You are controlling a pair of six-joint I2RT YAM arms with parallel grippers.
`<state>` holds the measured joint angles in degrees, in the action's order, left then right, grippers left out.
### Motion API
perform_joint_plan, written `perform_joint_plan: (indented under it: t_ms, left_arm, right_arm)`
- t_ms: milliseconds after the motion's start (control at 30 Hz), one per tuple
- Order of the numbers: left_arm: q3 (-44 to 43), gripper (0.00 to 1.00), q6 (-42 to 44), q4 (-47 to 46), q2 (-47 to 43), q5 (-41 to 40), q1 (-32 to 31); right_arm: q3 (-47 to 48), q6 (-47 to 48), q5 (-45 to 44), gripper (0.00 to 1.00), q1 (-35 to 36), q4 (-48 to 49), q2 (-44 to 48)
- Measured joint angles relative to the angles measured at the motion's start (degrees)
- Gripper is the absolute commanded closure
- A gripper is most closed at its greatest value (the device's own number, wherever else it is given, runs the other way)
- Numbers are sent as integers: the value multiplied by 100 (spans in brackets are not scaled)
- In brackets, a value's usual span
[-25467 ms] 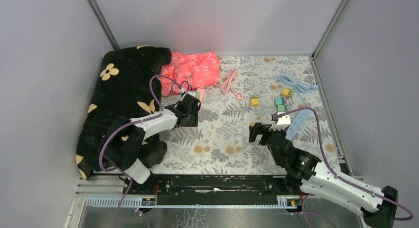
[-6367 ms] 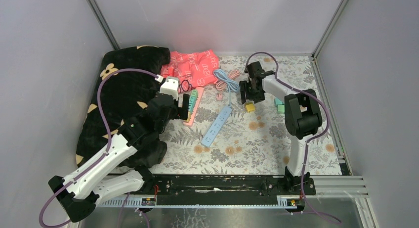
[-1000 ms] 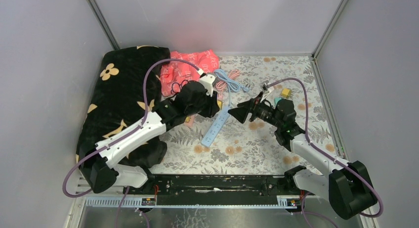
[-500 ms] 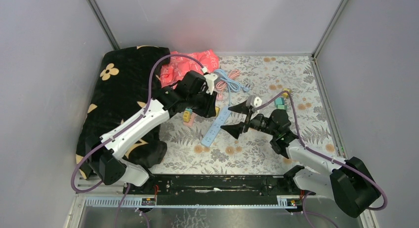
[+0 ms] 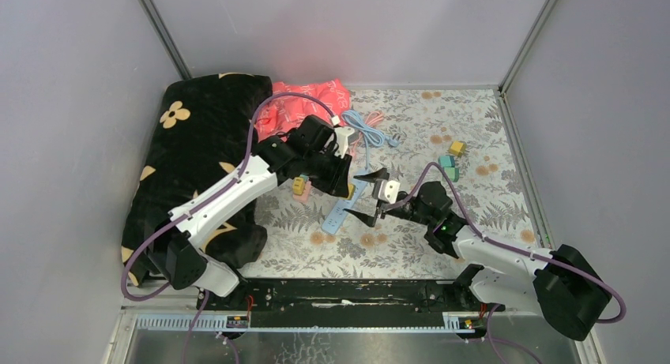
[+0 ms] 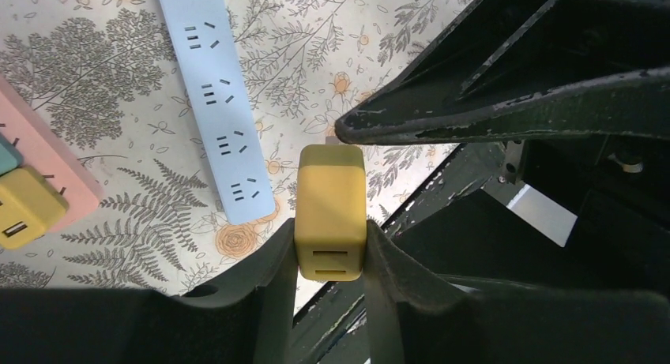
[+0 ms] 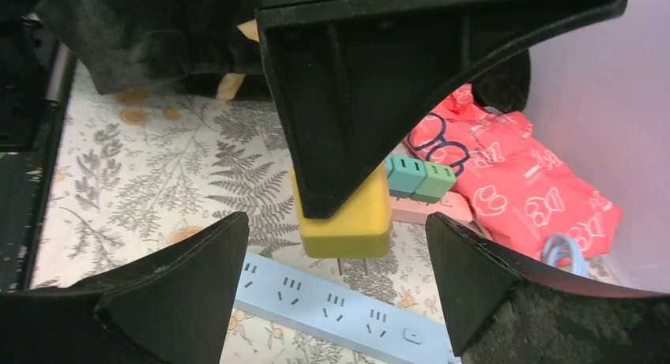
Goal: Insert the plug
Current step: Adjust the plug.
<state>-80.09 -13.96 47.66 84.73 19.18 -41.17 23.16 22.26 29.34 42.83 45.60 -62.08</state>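
My left gripper (image 6: 330,236) is shut on a yellow plug (image 6: 330,198), gripping its two sides. In the right wrist view the plug (image 7: 345,222) hangs with its two prongs pointing down, high above the light blue power strip (image 7: 340,305) lying flat on the floral mat. My right gripper (image 7: 336,230) is open, its fingers (image 7: 174,289) spread wide on either side of the plug and apart from it. From above, the left gripper (image 5: 341,174) and right gripper (image 5: 365,197) meet over the strip (image 5: 335,216).
A pink power strip (image 6: 55,170) with yellow (image 5: 299,185) and teal plugs (image 7: 411,174) lies left of the blue one. Behind are a red bag (image 5: 304,107), coiled cables (image 5: 367,127) and a black flowered cloth (image 5: 197,143). Small cubes (image 5: 452,155) sit at the right.
The right arm has swung left and nearer, bringing its open gripper up around the yellow plug. The left gripper has carried the yellow plug right, over the strip.
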Motion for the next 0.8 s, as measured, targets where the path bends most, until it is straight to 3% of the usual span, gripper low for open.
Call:
perform_joint_plan:
  t_ms: [367,700,800]
  left_arm:
    - [-111,100,7,31,105,317,2]
    - [-179,100,20,94,160,442,2]
    - [-179,92,20,98,184,479,2]
  right_arm:
    - [0,929,-603,26,396,-179,-35]
    - [-11,1414,-1036,53,527,-313,-55]
    - [-59,1432,-1073,64,540,-234,-66]
